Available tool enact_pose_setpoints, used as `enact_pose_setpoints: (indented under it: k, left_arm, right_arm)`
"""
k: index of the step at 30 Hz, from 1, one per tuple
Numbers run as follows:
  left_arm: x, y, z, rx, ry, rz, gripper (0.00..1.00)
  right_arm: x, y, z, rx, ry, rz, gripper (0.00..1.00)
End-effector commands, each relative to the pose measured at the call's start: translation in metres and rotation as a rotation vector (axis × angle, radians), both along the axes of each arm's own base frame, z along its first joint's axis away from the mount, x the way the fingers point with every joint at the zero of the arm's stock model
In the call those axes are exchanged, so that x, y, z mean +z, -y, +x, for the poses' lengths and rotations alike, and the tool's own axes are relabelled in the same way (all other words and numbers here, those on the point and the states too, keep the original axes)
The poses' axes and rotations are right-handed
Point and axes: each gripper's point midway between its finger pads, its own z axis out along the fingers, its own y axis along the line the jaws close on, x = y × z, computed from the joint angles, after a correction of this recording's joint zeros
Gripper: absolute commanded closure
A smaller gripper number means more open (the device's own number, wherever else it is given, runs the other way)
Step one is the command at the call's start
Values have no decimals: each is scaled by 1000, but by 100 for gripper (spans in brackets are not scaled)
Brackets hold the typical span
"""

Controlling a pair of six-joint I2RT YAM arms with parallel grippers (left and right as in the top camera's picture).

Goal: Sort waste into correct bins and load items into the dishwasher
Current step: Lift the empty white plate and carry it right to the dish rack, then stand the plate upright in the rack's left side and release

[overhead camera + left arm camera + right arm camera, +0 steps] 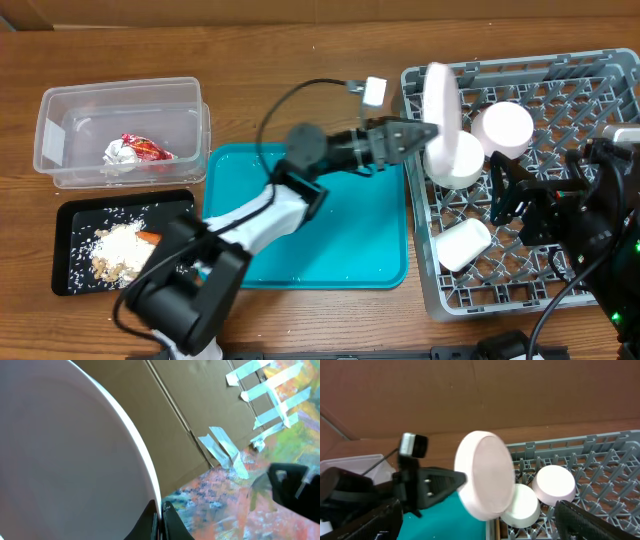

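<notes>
Left pincer (430, 130) pinches the rim of the round pale plate (441, 100), one finger (148, 521) on each face. Seen from overhead, the plate stands on edge at the left side of the grey dish rack (560, 90). Its long axis runs from the far side of the counter (300, 60) toward the near side, and its flat faces point left and right. In the right wrist view the plate leans a little, its broad face turned toward that camera.

Just below the plate, a white bowl (455, 160) sits upside down in the rack. A pale pink bowl (502, 127) lies beside it, also upside down, and another white bowl (463, 243) rests nearer the front.

Right pincer (500, 195) hovers over the middle of the rack with its fingers spread and nothing between them.

A teal tray (340, 250) lies left of the rack, under the left arm. Far left, a clear tub (60, 110) holds a red wrapper (150, 150) and a white tissue (120, 155). In front of the tub, a black tray (75, 220) holds beige food scraps (115, 250) and a carrot piece (150, 237)
</notes>
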Motion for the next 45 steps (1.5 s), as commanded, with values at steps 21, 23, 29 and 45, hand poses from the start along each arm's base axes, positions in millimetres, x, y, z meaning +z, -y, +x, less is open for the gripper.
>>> enact_pose_setpoints:
  k: [21,23,29,45]
  left_arm:
    - [-54,4,42,177,-138,201,96]
    - [-43,-1,43,186,-115,189,96]
    - [-32,-13,39,223,-70,263,96]
    - [-37,-23,37,241,-22,382,0]
  right_arm:
    - [4,1,-1,-4,14,5,0]
    - [4,1,-1,-5,13,5,0]
    - [4,1,-1,-5,13,5,0]
    - [4,1,-1,-4,14,5,0]
